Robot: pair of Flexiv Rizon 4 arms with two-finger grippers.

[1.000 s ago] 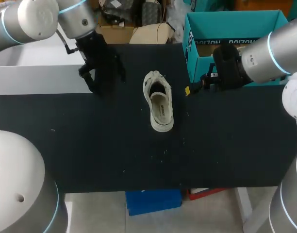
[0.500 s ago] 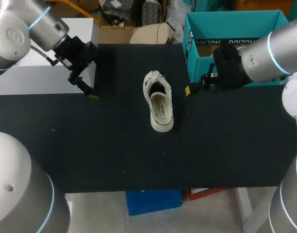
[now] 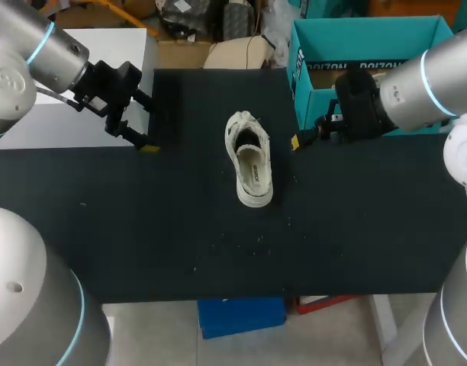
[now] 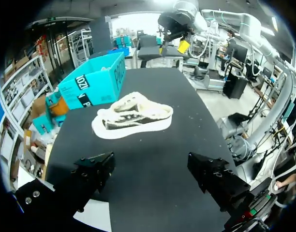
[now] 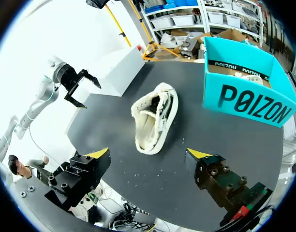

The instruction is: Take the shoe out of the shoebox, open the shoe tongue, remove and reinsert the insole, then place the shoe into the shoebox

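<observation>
We noted the white shoe (image 3: pixel 249 158) on the table (image 3: pixel 165 229) near the teal shoebox (image 3: pixel 368 29); the left gripper (image 4: pixel 151 163) and right gripper (image 5: pixel 149 153) stood with fingers apart.

Black table (image 3: pixel 127 229), pale specks (image 3: pixel 258 237) scattered

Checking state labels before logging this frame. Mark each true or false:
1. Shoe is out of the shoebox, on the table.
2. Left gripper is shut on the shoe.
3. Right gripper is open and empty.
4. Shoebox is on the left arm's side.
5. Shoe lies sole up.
1. True. The shoe stands on the table, outside the shoebox.
2. False. The left gripper is open and well apart from the shoe, near the table's left edge.
3. True. The right gripper is open with nothing between its fingers.
4. False. The shoebox is on the right arm's side.
5. False. The shoe rests sole down, with its opening facing up.
</observation>
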